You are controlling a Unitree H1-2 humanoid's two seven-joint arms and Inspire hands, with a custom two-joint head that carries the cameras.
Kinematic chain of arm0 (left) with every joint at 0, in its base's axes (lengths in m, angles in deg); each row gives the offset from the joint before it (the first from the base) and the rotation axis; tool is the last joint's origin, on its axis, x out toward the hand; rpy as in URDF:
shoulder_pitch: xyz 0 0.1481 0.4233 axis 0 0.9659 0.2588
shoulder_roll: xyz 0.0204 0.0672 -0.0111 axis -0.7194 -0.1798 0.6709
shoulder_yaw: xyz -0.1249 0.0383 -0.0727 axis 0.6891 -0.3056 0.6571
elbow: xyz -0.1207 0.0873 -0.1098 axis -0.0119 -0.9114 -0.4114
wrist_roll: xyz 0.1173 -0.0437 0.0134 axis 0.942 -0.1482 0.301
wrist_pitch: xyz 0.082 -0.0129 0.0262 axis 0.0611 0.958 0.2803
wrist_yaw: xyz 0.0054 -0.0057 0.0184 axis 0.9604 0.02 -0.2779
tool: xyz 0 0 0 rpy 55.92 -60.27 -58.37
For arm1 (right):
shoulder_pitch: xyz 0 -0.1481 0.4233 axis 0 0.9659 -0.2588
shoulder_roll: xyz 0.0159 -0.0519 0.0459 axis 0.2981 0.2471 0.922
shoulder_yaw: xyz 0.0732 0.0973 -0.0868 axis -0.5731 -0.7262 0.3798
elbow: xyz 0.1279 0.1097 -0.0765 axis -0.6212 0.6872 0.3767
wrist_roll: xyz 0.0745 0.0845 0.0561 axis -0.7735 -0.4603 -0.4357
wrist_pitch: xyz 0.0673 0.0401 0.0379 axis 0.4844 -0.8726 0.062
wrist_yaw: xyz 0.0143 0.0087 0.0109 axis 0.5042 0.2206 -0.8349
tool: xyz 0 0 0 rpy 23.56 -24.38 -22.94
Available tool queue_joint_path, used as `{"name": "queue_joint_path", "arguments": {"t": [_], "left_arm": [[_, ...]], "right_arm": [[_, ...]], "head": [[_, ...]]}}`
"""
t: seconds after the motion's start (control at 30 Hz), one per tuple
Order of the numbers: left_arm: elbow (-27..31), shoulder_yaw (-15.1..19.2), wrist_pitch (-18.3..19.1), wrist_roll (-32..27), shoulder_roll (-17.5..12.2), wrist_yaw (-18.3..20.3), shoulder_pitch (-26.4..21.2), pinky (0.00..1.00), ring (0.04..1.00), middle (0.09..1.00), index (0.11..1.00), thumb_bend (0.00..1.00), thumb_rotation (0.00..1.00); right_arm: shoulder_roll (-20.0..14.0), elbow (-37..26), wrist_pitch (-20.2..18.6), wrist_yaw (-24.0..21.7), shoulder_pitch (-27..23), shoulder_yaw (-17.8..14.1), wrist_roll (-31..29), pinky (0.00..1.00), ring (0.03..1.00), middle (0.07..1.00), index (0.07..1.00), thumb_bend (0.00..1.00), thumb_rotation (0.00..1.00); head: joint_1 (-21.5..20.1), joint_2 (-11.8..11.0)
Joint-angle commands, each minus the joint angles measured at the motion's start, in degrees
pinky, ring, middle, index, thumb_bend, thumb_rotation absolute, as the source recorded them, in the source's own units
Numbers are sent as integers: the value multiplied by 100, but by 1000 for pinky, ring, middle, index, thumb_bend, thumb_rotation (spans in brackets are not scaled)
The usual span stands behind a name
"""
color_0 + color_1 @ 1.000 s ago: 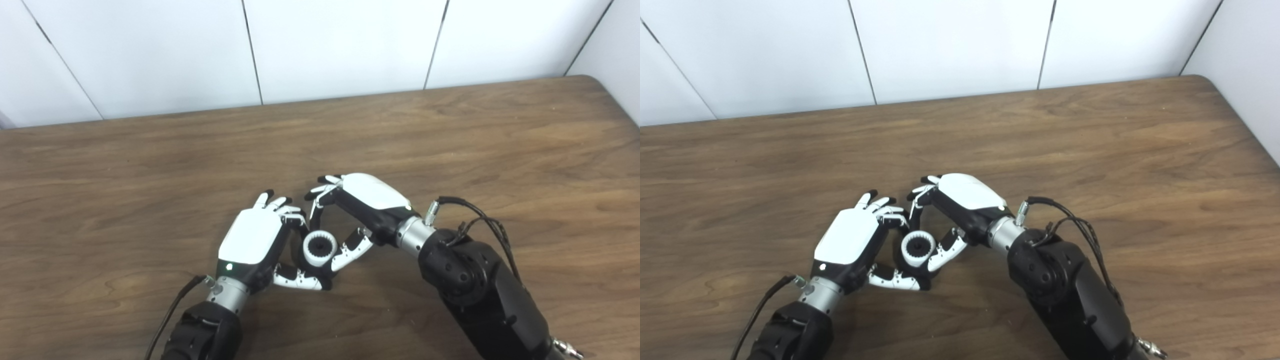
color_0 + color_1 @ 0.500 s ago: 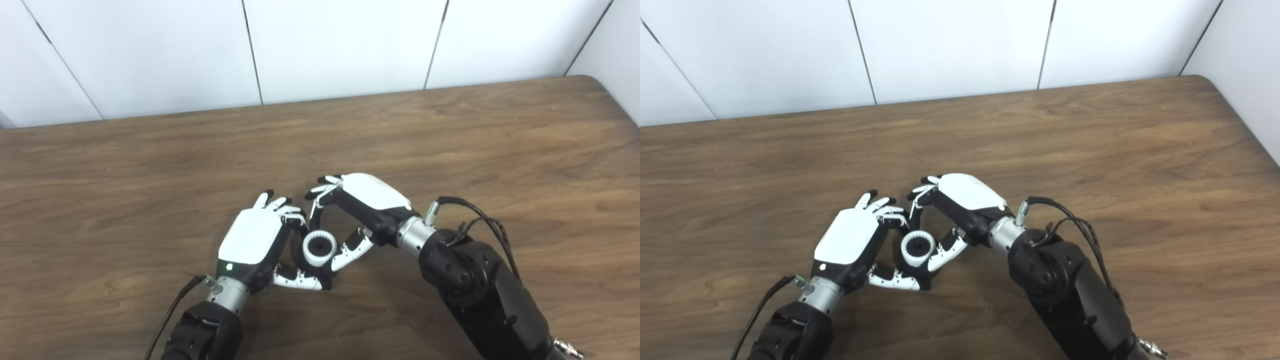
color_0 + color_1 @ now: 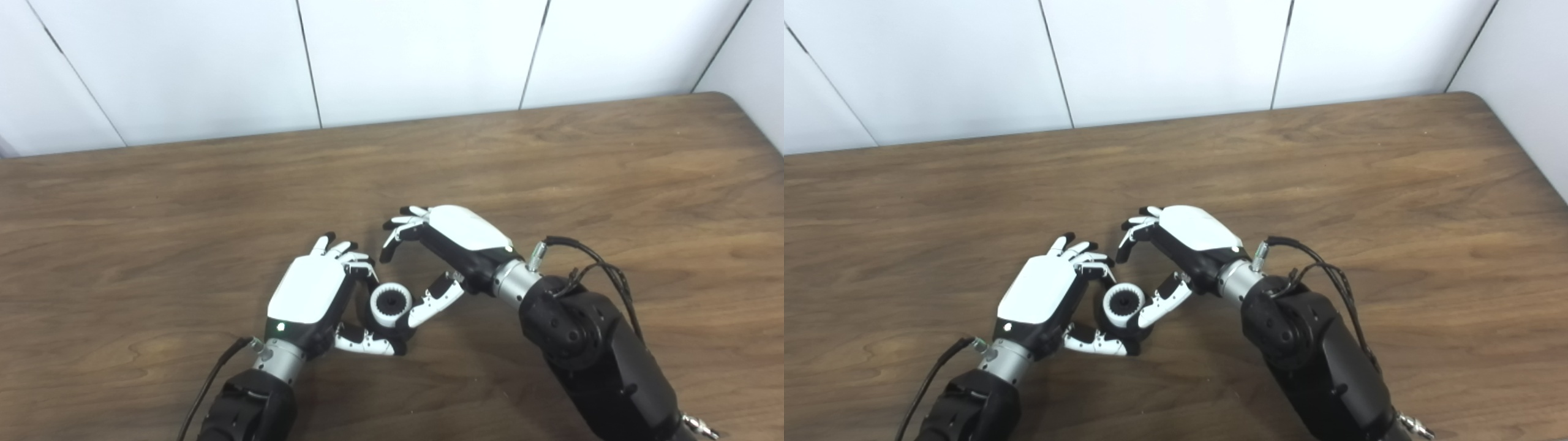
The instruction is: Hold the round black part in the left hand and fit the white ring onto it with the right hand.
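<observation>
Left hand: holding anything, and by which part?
The left hand grips the round black part, white ring already on top, fingers and thumb around its sides. The right hand is open, holding nothing.

The worktop (image 3: 551,159) is brown wood with darker grain streaks running left to right. Behind it, the far wall (image 3: 416,55) is white, crossed by thin dark seams. The left hand (image 3: 315,294) has a white back, black fingertips and a small green light near its silver wrist. The right hand (image 3: 456,242) is coloured the same, on a black arm (image 3: 594,349) with black cables. The white ring (image 3: 391,304) encircles the round black part (image 3: 390,302).
</observation>
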Motion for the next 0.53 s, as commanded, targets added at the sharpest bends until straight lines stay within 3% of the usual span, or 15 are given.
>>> {"name": "queue_joint_path", "arguments": {"t": [0.0,0.27,0.5], "left_arm": [[99,18,-97,-58,-31,-55,-117,1000,898,773,483,524,54],[112,79,-81,-92,-83,-15,-141,1000,895,771,483,525,56],[130,143,-86,-152,-132,9,-148,1000,894,768,483,525,56]], "right_arm": [[-46,-123,134,173,-263,-143,-22,955,968,876,661,1000,292],[-240,-253,33,16,-380,-355,31,949,964,874,669,1000,300],[-357,-476,-242,-209,-371,-531,112,943,959,886,734,1000,311]], "head": [[-1,2],[-5,-15],[-9,-27]]}}
